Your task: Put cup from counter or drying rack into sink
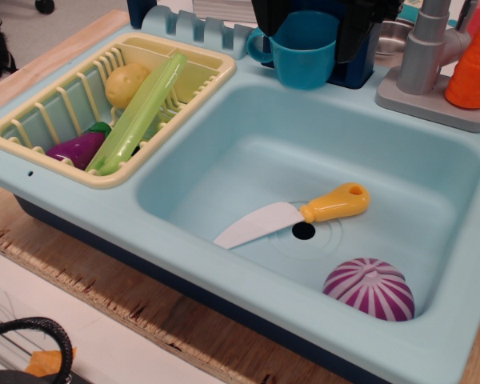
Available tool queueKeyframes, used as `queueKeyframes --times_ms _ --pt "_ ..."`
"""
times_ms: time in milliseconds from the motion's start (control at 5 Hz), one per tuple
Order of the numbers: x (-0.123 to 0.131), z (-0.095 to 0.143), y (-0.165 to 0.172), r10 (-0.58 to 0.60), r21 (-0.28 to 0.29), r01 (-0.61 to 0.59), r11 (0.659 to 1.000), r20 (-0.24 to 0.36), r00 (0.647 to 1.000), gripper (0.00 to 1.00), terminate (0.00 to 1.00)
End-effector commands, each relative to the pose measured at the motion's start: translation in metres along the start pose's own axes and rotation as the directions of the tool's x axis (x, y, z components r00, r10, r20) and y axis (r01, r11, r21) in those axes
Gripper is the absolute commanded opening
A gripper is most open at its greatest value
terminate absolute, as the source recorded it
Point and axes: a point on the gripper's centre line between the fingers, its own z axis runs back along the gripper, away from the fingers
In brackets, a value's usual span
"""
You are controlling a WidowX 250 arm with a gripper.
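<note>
The teal-blue cup (pixel 306 56) is upright at the back edge of the pale aqua sink (pixel 248 136), its loop handle pointing left. Its base rests on the counter behind the basin's back rim. My gripper (pixel 310 36) comes down from the top of the view. Its black fingers (pixel 356 36) are apart around the top of the cup, so it is not yet shut on the cup. The cream-yellow drying rack (pixel 32 144) sits to the left of the basin. The dark drain hole (pixel 303 231) is in the basin floor.
In the basin lie a toy knife (pixel 288 218) with a yellow handle and a purple striped half onion (pixel 370 290). The rack holds a green stalk (pixel 140 112), a potato (pixel 125 83) and a purple vegetable (pixel 78 148). A grey faucet (pixel 428 56) and an orange cone (pixel 472 68) stand at the back right.
</note>
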Motion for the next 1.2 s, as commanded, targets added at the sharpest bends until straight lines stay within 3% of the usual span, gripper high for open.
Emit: queueKeyframes --times_ms 0,200,400,800,1000 --pt "0.0 0.0 0.0 0.0 0.0 0.0 1.0 0.0 1.0 1.0 0.0" --pt "0.008 -0.004 0.001 -0.191 -0.006 0.192 0.981 0.069 0.979 1.0 0.0" --pt "0.014 -0.009 0.0 -0.333 0.003 0.335 0.942 0.11 0.936 1.0 0.0" --pt "0.023 -0.021 0.001 -0.383 0.003 0.387 0.922 0.142 0.913 1.0 0.0" --pt "0.034 -0.033 0.001 -0.4 -0.017 0.405 0.914 0.123 0.908 1.0 0.0"
